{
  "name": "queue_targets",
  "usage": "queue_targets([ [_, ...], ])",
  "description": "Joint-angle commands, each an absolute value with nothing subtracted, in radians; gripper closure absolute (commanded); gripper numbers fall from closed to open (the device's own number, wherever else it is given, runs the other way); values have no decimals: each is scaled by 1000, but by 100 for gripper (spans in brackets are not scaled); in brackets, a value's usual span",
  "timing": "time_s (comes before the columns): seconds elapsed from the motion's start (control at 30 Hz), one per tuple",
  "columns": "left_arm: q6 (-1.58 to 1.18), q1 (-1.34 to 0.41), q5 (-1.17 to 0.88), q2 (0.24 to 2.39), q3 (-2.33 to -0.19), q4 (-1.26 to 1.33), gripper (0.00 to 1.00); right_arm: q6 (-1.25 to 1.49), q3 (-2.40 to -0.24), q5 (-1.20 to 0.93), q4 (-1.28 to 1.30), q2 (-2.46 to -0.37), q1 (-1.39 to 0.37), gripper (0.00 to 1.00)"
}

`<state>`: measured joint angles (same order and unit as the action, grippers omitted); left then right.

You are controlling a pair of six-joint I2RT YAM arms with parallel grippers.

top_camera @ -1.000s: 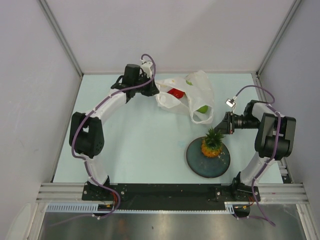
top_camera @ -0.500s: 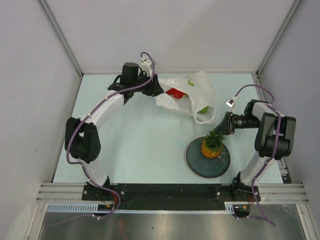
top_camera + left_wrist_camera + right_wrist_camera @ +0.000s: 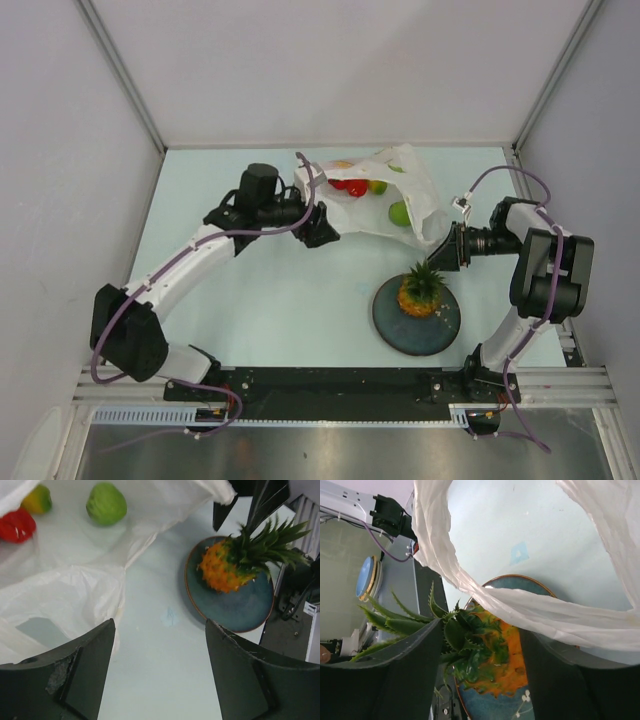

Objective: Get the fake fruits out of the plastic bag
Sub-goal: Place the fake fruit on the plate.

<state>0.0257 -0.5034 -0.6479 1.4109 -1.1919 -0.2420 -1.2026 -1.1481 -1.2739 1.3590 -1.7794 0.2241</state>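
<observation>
The pale desk (image 3: 280,310) sits between grey walls. At its far side the bag (image 3: 425,200) lies slack and spread wide, so a red fruit (image 3: 352,186) and a green fruit (image 3: 399,212) show inside. The pineapple (image 3: 420,290) already stands on the plate (image 3: 440,335). Both hands are open: the left hand (image 3: 159,625) holds nothing beside the bag's edge, and a bag handle drapes loosely across the right hand (image 3: 481,630).

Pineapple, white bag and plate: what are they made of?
The orange pineapple with a spiky green crown looks like moulded plastic: evenly bright, slightly shiny skin. The thin white bag looks like plastic film: it crinkles and lets light through. The dark blue round plate looks glazed, perhaps ceramic, with a brownish rim; hard to be sure.
</observation>
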Motion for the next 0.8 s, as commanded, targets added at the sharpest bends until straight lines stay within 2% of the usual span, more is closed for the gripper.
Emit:
queue_targets([
  [0.0, 43, -506, -630, 1374, -1158, -219, 22, -1201, -1186, -1279, 1520, -1735, 227, 31],
  [0.1, 153, -547, -742, 1355, -1132, -265, 26, -1209, -1192, -1276, 1520, -1715, 227, 28],
  [0.23, 199, -584, -730, 1316, -1057, -216, 25, -1193, -1213, -1270, 1520, -1713, 238, 25],
  [0.4, 272, -591, -629, 1305, -1129, -227, 21, -1129, -1284, -1289, 1517, -1658, 268, 19],
  [0.47, 262, -591, -582, 1308, -1150, -235, 20, -1118, -1307, -1276, 1517, -1638, 270, 12],
  [0.6, 146, -589, -482, 1348, -1230, -268, 20, -1111, -1362, -1230, 1519, -1571, 278, 12],
  [0.77, 75, -584, -647, 1347, -1247, -195, 25, -1043, -1414, -1174, 1433, -1494, 272, 13],
])
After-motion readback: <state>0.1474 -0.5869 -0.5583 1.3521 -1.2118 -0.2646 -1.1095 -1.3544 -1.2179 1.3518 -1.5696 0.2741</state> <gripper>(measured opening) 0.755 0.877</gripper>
